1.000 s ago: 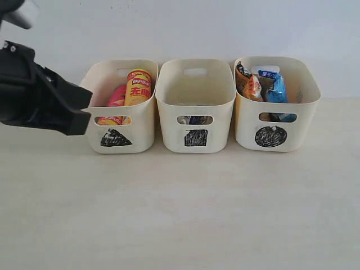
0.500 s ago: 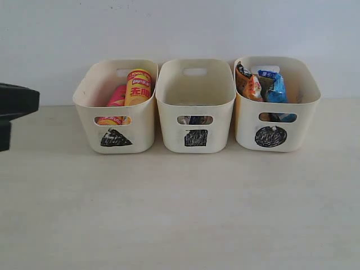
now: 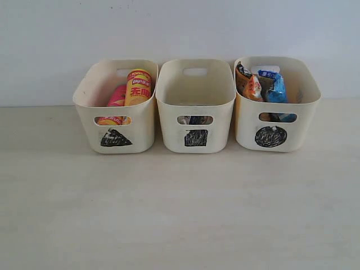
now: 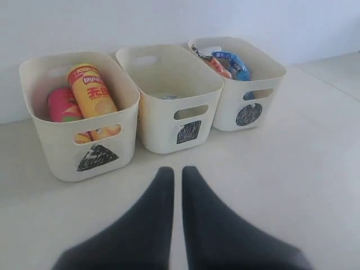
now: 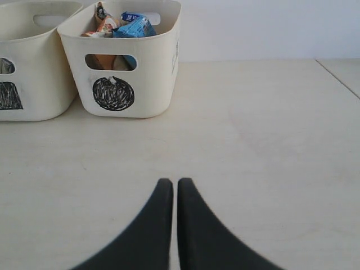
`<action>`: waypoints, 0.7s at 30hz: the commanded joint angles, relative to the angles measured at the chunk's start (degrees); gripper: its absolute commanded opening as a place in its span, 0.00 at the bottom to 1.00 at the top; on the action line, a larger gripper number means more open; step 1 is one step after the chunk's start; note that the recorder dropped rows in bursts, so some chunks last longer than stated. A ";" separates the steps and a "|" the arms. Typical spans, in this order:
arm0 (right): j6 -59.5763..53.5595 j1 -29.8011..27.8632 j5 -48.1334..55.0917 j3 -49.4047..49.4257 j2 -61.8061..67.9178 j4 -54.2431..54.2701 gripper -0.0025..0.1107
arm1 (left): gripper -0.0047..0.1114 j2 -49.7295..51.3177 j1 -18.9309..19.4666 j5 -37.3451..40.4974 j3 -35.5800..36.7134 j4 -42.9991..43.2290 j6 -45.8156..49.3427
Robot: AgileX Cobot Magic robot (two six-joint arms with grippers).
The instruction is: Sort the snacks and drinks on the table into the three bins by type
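Three cream bins stand in a row on the beige table. The triangle bin holds the yellow chip tube and the pink tube. In the square bin something dark shows through the slot handle, a drink carton mostly hidden. The circle bin holds foil packets, orange-white, blue and dark. Neither arm shows in the exterior view. My left gripper is shut and empty, facing the bins. My right gripper is shut and empty over bare table near the circle bin.
A plain white wall rises right behind the bins. The table edge shows at the far right in the right wrist view.
The left arm has pulled back leftward out of the exterior view; it stood beside the triangle bin a second ago. The bins and their contents have not moved.
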 commanded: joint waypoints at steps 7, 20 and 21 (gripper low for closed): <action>0.00 -0.06 -0.45 0.21 -0.32 -0.46 0.02 | 0.07 -16.99 0.11 -0.45 6.39 -2.13 -2.89; 0.00 -0.06 -0.45 0.21 -0.32 -0.46 0.02 | 0.07 -25.57 0.11 -1.88 11.63 -3.02 -4.65; 0.00 -0.06 -0.45 0.21 -0.32 -0.46 0.02 | 0.07 -25.57 0.11 -1.88 11.63 -3.02 -4.65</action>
